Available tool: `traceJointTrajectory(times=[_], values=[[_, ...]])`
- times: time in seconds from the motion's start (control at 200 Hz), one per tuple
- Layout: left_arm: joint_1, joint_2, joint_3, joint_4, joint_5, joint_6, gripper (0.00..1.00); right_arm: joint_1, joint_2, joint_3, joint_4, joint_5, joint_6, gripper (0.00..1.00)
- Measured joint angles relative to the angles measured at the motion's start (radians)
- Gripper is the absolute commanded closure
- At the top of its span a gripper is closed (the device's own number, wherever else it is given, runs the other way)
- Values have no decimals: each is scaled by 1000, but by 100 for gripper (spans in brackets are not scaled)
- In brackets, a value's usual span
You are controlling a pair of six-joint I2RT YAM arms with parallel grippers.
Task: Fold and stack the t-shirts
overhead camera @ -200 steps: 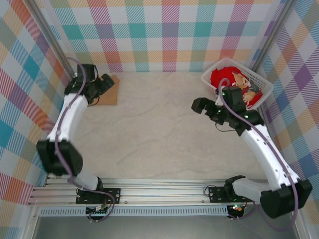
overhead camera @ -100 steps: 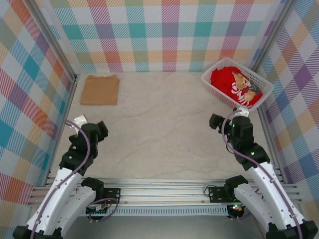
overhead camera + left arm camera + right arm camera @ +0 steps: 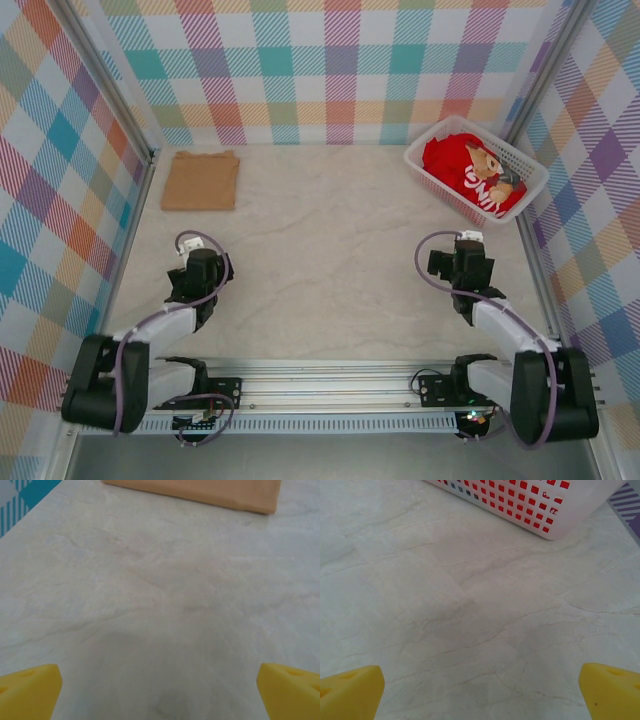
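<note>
- Hanging low over the bare table [image 3: 320,250], the left gripper [image 3: 200,272] and right gripper [image 3: 462,262] both have their jaws spread wide with nothing between them. It looks like a resting pose, clear of the cloth.
- Straight ahead of the left jaws, well apart, the tan t-shirt [image 3: 201,180] lies folded into a flat rectangle. I judge it to be the base of the stack.
- Ahead of the right jaws and slightly to their right, the white basket [image 3: 432,136] holds the red t-shirt [image 3: 465,165], bunched and unfolded. That one likely needs fetching next.
- The fold hides the tan shirt's print, and the left wrist view cuts the shirt off beyond its near edge.
- The red shirt's bear print is crumpled and hard to read, and the basket wall screens its lower part.
</note>
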Motion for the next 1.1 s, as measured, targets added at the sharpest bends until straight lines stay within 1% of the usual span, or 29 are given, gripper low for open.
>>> traceJointTrajectory(times=[0.105,0.19,0.265,0.315,0.37,0.455,0.56,0.62,0.795,0.965,1.1], values=[[26,122,53,80,44,11,0,-39,95,-5,151,-56,-14,0],[40,146,71,154,83,36,0,-55,168,-5,286,-104,-18,0],[59,143,42,271,112,58,0,-60,234,-4,389,-137,-18,0],[74,143,-5,376,124,62,0,-60,275,-3,447,-152,-18,0],[87,153,-52,452,127,64,0,-60,311,-4,498,-164,-17,0],[97,205,-71,512,148,69,0,-60,337,-4,545,-189,-18,0],[97,309,-38,566,190,91,0,-60,388,-6,656,-212,-23,0],[91,334,-11,547,196,102,0,-60,404,-6,663,-216,-26,0],[80,339,56,531,197,121,0,-58,411,4,662,-216,-33,0],[75,339,58,528,193,125,0,-57,411,8,663,-220,-35,0],[69,339,58,528,192,135,0,-57,411,12,662,-254,-53,0]])
